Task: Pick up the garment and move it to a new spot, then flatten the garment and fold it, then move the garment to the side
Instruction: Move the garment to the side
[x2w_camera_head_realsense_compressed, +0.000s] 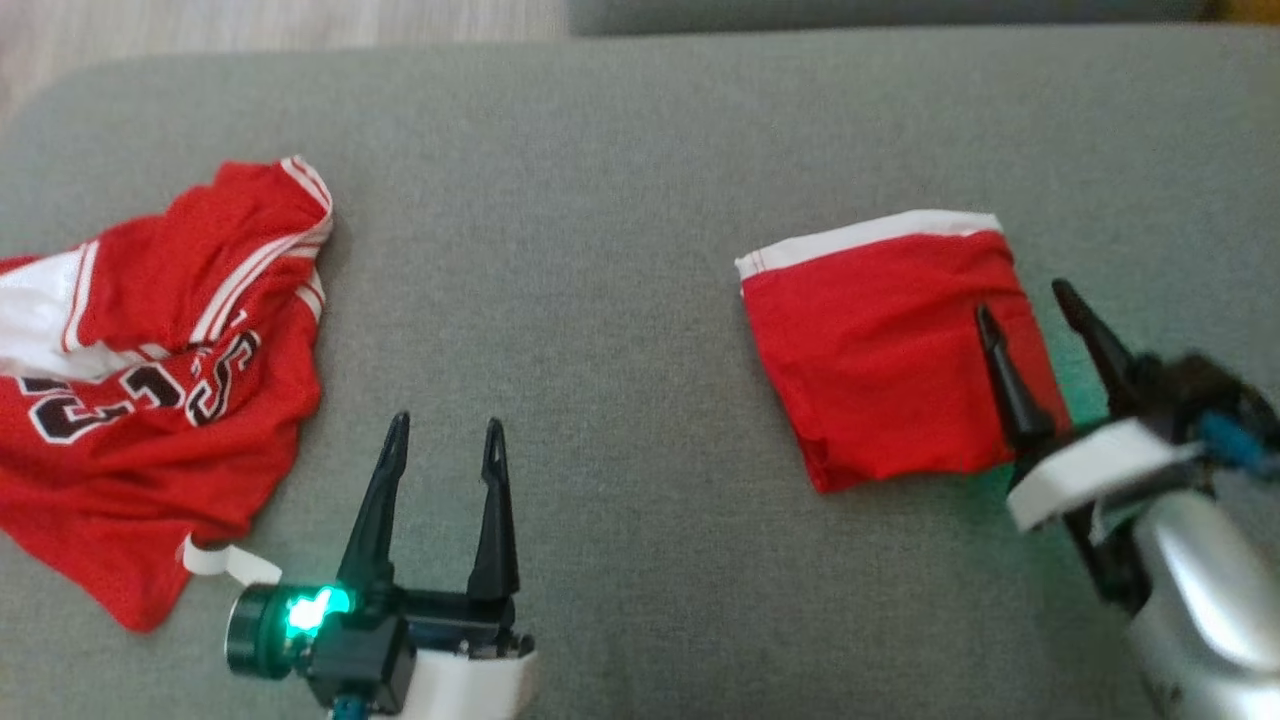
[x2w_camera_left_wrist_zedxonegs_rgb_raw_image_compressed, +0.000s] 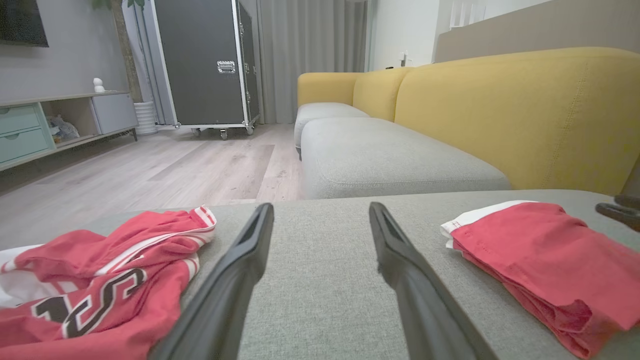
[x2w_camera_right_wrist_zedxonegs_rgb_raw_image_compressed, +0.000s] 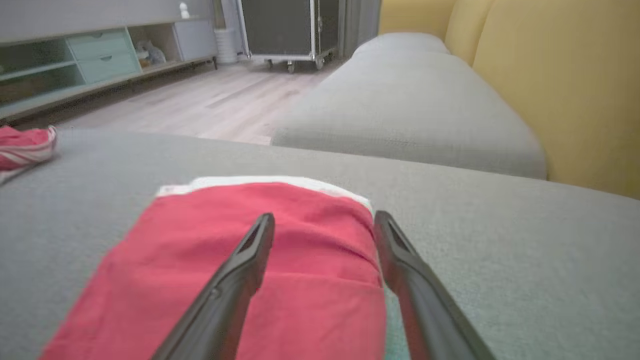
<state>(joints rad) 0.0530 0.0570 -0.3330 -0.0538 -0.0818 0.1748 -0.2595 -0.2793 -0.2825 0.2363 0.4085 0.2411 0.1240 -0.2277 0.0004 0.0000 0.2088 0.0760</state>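
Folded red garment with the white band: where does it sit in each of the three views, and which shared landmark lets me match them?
Head view: the folded red garment lies right of centre.
Left wrist view: at the right edge, white band facing left.
Right wrist view: close up, lower centre and left.
Shared landmark: the crumpled jersey, at the left in every view.
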